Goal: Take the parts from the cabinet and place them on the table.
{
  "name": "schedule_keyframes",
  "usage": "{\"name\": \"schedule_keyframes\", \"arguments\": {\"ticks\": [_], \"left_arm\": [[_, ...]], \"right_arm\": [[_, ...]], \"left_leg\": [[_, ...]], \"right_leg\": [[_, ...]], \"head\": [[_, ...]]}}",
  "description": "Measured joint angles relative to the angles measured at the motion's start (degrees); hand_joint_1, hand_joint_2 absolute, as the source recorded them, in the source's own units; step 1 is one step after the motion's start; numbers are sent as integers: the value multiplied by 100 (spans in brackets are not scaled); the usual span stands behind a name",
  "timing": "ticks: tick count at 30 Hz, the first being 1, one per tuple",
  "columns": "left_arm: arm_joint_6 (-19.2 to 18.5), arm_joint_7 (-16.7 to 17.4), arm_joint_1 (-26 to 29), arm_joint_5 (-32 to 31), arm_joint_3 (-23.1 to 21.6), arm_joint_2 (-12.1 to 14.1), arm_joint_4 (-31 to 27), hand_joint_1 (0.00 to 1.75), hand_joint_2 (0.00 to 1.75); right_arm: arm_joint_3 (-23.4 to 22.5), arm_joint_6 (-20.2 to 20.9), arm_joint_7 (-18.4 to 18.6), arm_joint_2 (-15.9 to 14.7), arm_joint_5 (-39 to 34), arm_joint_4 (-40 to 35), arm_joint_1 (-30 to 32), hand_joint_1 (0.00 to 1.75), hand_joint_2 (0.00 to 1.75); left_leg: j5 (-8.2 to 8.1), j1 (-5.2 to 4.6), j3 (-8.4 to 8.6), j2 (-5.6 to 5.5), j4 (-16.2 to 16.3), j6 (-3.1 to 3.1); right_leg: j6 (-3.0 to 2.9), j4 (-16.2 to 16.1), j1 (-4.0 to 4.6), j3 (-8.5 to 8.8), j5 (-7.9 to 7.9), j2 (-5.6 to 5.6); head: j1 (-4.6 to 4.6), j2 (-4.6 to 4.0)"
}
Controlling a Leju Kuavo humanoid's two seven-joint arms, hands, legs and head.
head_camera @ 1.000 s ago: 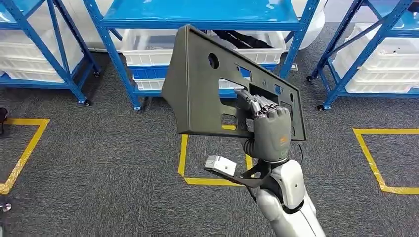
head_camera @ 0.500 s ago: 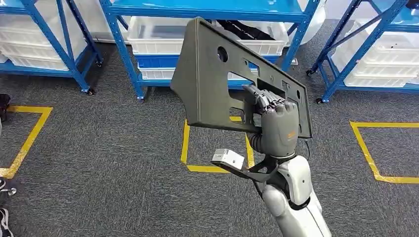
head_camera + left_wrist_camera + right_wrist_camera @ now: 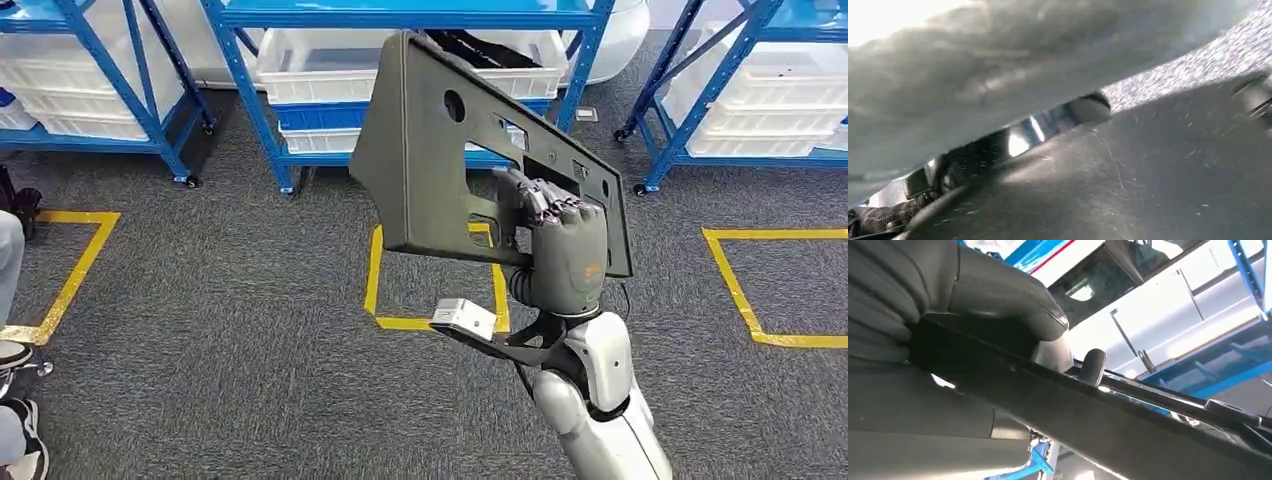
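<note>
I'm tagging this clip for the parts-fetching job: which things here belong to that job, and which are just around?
Part of the job:
- dark grey panel, a flat part with cut-outs
- right hand, gripping the panel through a cut-out
- blue rack behind, with white bins

Just around:
- yellow floor tape
- a person's shoes
- grey carpet

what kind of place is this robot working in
Probably a factory or warehouse storeroom. Blue metal racks hold white plastic bins, yellow tape squares mark spots on the grey carpet floor, and the right hand holds a large dark plastic panel.
</note>
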Motion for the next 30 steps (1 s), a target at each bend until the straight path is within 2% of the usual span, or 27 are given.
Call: {"name": "schedule_keyframes", "arguments": {"ticks": [1, 2, 3, 5, 6, 7, 8, 10, 11, 12, 13, 14, 15, 16, 17, 18, 19, 21, 22, 23, 24, 25, 26, 27, 28, 29, 30], "left_arm": [[4, 0, -9, 0, 11, 0, -4, 0, 0], [13, -2, -21, 0, 15, 0, -7, 0, 0], [15, -2, -19, 0, 22, -2, -4, 0, 0], [18, -2, -14, 0, 46, -4, -7, 0, 0], [17, -2, -6, -11, 50, -9, -5, 0, 0], [17, -2, -6, -35, 52, -20, -4, 0, 0], [18, 0, -8, -48, 52, -20, -4, 0, 0], [22, 4, -8, -63, 55, -22, -7, 0, 0], [22, 11, -8, -70, 55, -22, -7, 0, 0], [30, 17, -8, -74, 59, -22, -7, 0, 0], [39, 18, -7, -79, 61, -22, -7, 0, 0], [44, 17, -7, -90, 61, -22, -7, 0, 0], [42, 18, -7, -96, 63, -22, -7, 0, 0], [42, 17, -7, -98, 68, -22, -7, 0, 0], [42, 17, -9, -103, 70, -22, -13, 0, 0], [44, 17, -9, -103, 70, -26, -17, 0, 0], [44, 17, 0, -105, 74, -26, -17, 0, 0], [46, 18, 2, -105, 94, -24, -17, 0, 0], [46, 20, 17, -105, 103, -24, -15, 0, 0], [44, 22, 13, -105, 105, -20, -15, 0, 0], [44, 22, 12, -105, 109, -20, -15, 0, 0], [44, 22, 11, -105, 113, -20, -15, 0, 0], [46, 22, 10, -105, 116, -17, -15, 0, 0], [50, 22, 10, -105, 122, -15, -15, 0, 0], [50, 22, 10, -105, 125, -15, -15, 0, 0], [50, 22, 8, -105, 127, -15, -15, 0, 0], [55, 20, 2, -105, 129, -15, -17, 0, 0]], "right_arm": [[0, 0, -13, 19, 0, 2, -9, 175, 175], [0, 0, -20, 44, 0, 2, -24, 175, 175], [0, 7, -22, 74, 2, 11, -47, 175, 175], [7, 7, -28, 114, 4, 18, -82, 175, 175], [9, 7, -31, 120, 2, 26, -78, 175, 175], [7, 5, -37, 116, 2, 37, -69, 175, 175], [2, 0, -41, 116, 2, 39, -75, 175, 175], [-4, -4, -46, 114, 0, 44, -69, 175, 175], [-7, -7, -46, 114, -9, 44, -66, 175, 175], [-13, -9, -48, 114, -41, 44, -48, 175, 175], [-20, -9, -50, 111, -66, 44, -30, 175, 175], [-28, -9, -55, 111, -96, 44, -21, 175, 175], [-35, -9, -55, 111, -111, 44, -24, 175, 175], [-39, -9, -55, 111, -116, 44, -26, 175, 175], [-42, -9, -55, 114, -116, 42, -27, 175, 175], [-39, -9, -57, 118, -116, 42, -21, 175, 175], [-46, -18, -57, 116, -116, 44, 5, 175, 175], [-55, -20, -57, 114, -116, 44, 7, 175, 175], [-55, -17, -57, 114, -116, 50, 11, 175, 175], [-55, -17, -57, 122, -116, 50, 9, 175, 175], [-55, -17, -57, 120, -116, 50, 12, 175, 175], [-55, -17, -57, 122, -116, 50, 14, 175, 175], [-55, -17, -59, 122, -118, 50, 12, 175, 175], [-55, -18, -68, 120, -126, 50, 13, 175, 175], [-55, -18, -70, 120, -147, 52, 17, 175, 175], [-55, -17, -76, 120, -166, 57, 16, 175, 175], [-55, -15, -85, 120, -190, 57, 15, 175, 175]], "left_leg": [[-11, 4, 399, -7, -520, 18], [-246, -16, 649, -31, -924, 32], [-282, -45, 699, -45, -1089, 63], [-214, -108, 629, -46, -1079, 156], [-134, -103, 570, -40, -1123, 224], [-41, -63, 520, 5, -1154, 280], [36, -61, 430, 0, -1171, 340], [194, -60, 227, 16, -1168, 373], [253, -61, 143, 24, -1167, 372], [368, -61, -4, 34, -1163, 365], [455, -60, -114, 46, -1161, 356], [535, -58, -215, 56, -1160, 342], [621, -52, -321, 58, -1160, 319], [711, -48, -415, 54, -1159, 289], [786, -64, -455, 47, -1149, 251], [841, -84, -494, 43, -1145, 221], [949, -81, -455, 52, -1235, 178], [1107, -59, -451, 50, -1319, 93], [1064, -34, -481, 43, -1319, 52], [757, -28, -546, 42, -1200, 46], [278, -27, -625, 36, -868, 31], [-95, -28, -705, 18, -444, 5], [-353, -28, -788, 10, 43, -19], [-419, -27, -821, 11, 424, -33], [-307, -26, -777, 11, 630, -38], [-104, -25, -611, 12, 585, -39], [95, -16, -300, 12, 286, -38]], "right_leg": [[21, 38, 1, -44, 25, 2], [72, 67, 34, -91, 60, 4], [118, 67, 28, -108, 93, 2], [212, 30, -7, -140, 212, -9], [262, 21, 27, -160, 270, -4], [251, 86, -14, -226, 164, 13], [190, 244, 2, -341, -107, 10], [126, 976, -2, -547, -692, 12], [133, 1292, -2, -606, -849, 12], [198, 1736, -2, -640, -942, 12], [291, 1840, -5, -560, -811, 12], [387, 1729, -12, -385, -600, 12], [455, 1421, -19, -103, -406, 11], [452, 929, -24, 303, -370, 11], [367, 313, -26, 739, -603, 11], [275, -316, 19, 1118, -831, 14], [212, -209, 37, 973, -792, 34], [118, -204, 60, 895, -716, 56], [34, -236, -41, 836, -605, 41], [-17, -229, -29, 772, -543, 22], [-89, -228, -26, 695, -460, 17], [-97, -223, -19, 614, -388, 13], [-100, -214, -7, 564, -307, 11], [-96, -196, 4, 467, -229, 9], [-84, -182, 7, 361, -164, 8], [-64, -154, 7, 252, -106, 8], [-34, -112, 2, 145, -61, 6]], "head": [[0, 0], [-2, 0], [18, 0], [2, 0], [13, 0], [-8, 0], [7, 0], [39, 0], [33, 0], [37, 0], [33, 0], [41, 0], [37, 0], [37, 0], [42, 0], [50, 0], [7, 0], [41, 0], [20, 0], [20, 0], [11, 0], [9, 0], [9, 0], [9, 0], [11, 0], [9, 0], [7, 0]]}}
